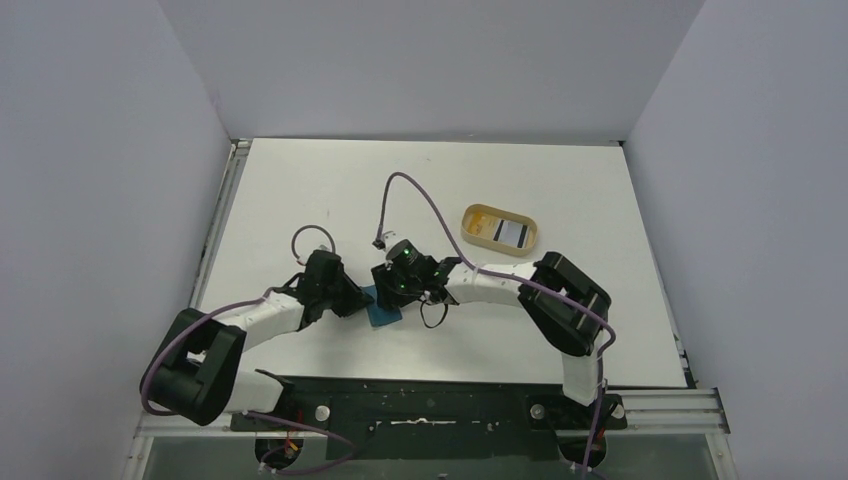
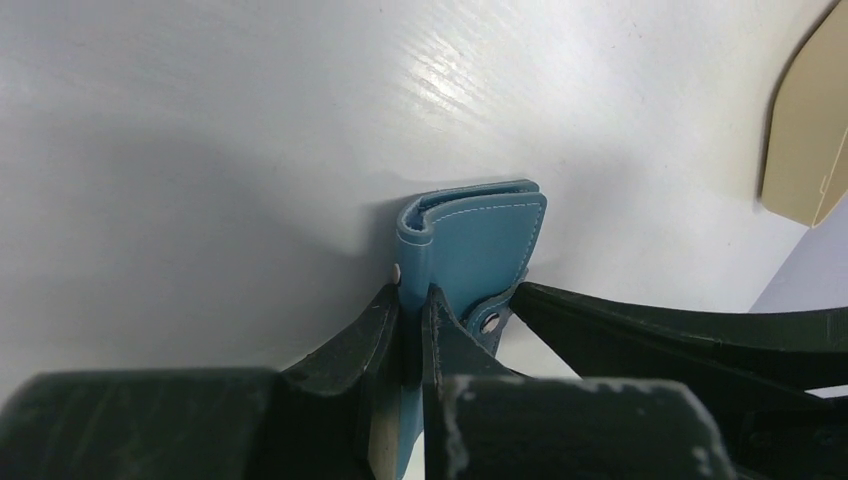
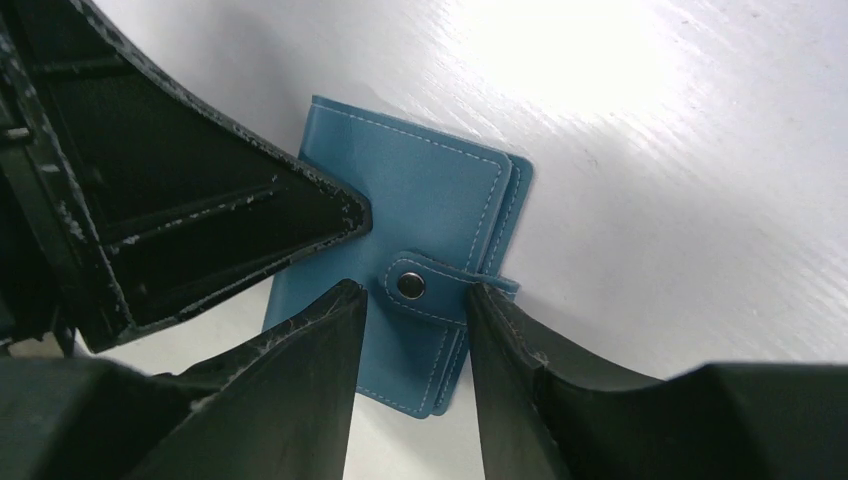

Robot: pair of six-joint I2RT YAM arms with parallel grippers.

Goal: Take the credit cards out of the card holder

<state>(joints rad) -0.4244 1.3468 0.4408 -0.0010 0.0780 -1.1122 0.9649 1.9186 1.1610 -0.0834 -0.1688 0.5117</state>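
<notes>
The card holder [image 3: 420, 200], a teal wallet, lies shut on the table with its snap tab [image 3: 432, 287] fastened. My left gripper [image 2: 412, 300] is shut on one edge of the card holder [image 2: 480, 240]. My right gripper [image 3: 415, 292] is open, its fingers standing either side of the snap tab. From above, both grippers meet over the card holder [image 1: 383, 312] at the table's middle. One white credit card with black bands [image 1: 511, 233] lies in the tan tray. Any cards inside the holder are hidden.
The tan oval tray [image 1: 478, 217] sits to the back right of the wallet, and its edge [image 2: 805, 130] shows in the left wrist view. A purple cable [image 1: 420, 195] loops over the table behind the right wrist. Grey walls enclose three sides.
</notes>
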